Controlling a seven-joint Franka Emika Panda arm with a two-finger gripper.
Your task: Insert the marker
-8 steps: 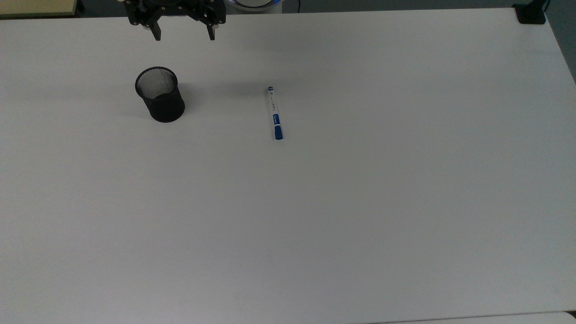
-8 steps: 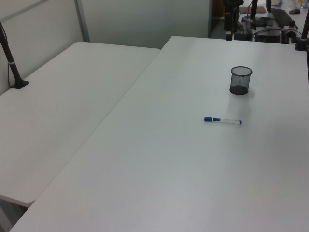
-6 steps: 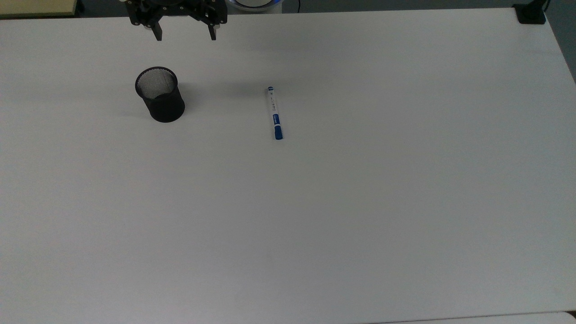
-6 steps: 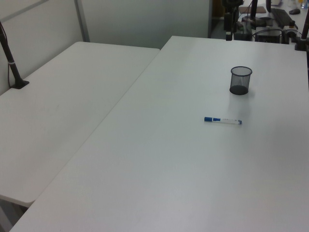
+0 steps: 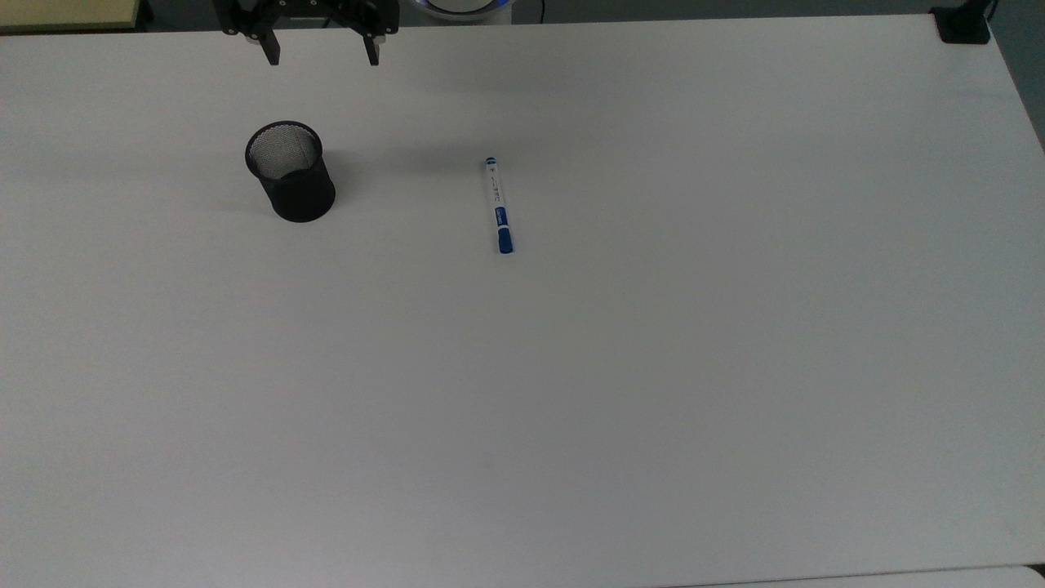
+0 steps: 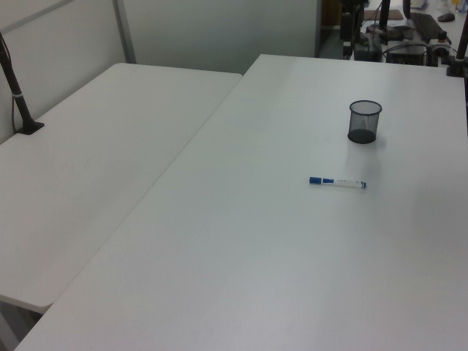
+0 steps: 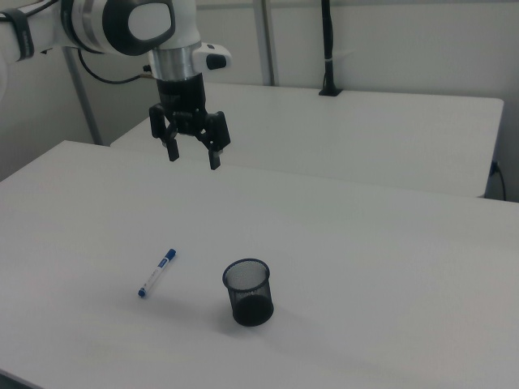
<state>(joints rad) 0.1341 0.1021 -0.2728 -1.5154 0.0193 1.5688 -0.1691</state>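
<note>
While the gripper (image 7: 193, 156) hangs high over the white table (image 5: 653, 367), its two fingers are spread wide with nothing between them. Marker (image 5: 498, 205) lies flat on the table, well apart from the gripper, to the top view's right of the black mesh cup (image 5: 291, 171). Its blue cap points toward the top view's bottom edge. Cup stands upright with nothing visible in it. In the right view the marker (image 7: 157, 272) sits left of the cup (image 7: 248, 292).
</note>
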